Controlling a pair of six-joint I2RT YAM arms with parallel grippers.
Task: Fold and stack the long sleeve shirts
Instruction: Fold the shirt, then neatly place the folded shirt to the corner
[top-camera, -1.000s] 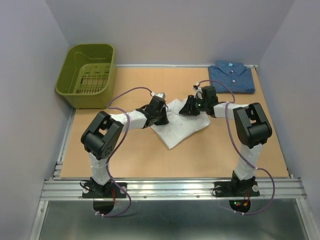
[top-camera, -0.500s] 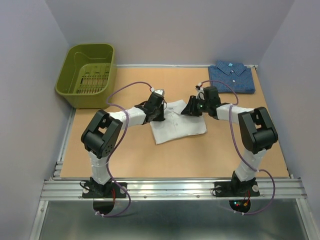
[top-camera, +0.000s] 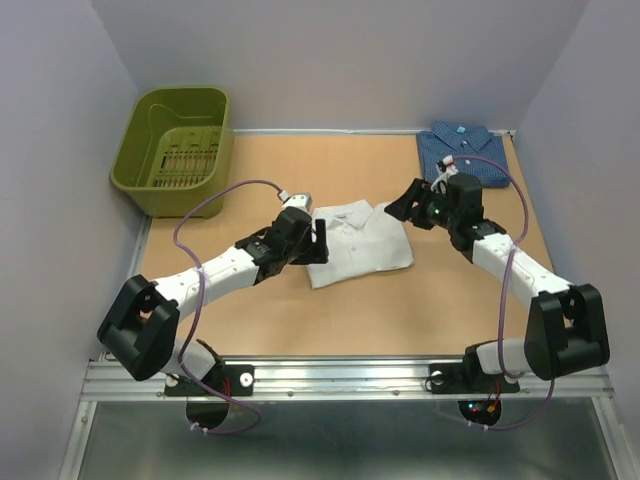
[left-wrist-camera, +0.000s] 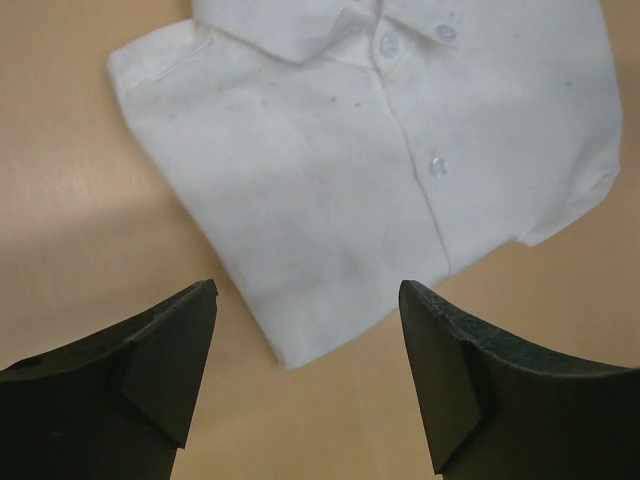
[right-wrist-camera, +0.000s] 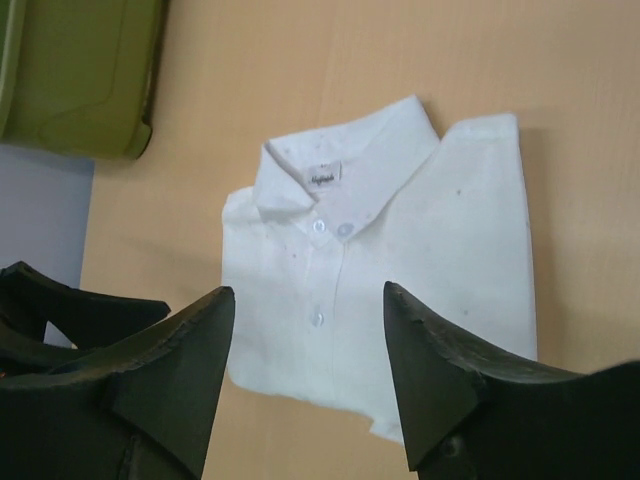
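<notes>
Tan tabletop (top-camera: 450, 300): white shirt (top-camera: 362, 243) is lying folded mid-table, blue shirt (top-camera: 462, 155) sitting folded at the far-right corner. Left gripper (top-camera: 318, 238) and right gripper (top-camera: 400, 205) are both hanging open, empty. Stacking likely next: pinch opposite edges through all layers, lift level.

White shirt (top-camera: 358, 243) folded flat (buttons up), ctr; blue shirt (top-camera: 465, 140) folded, far-R corner, apart.

Bright, even, diffuse light; soft faint shadows under arms; top view sharp, wrist views slightly blurred.
</notes>
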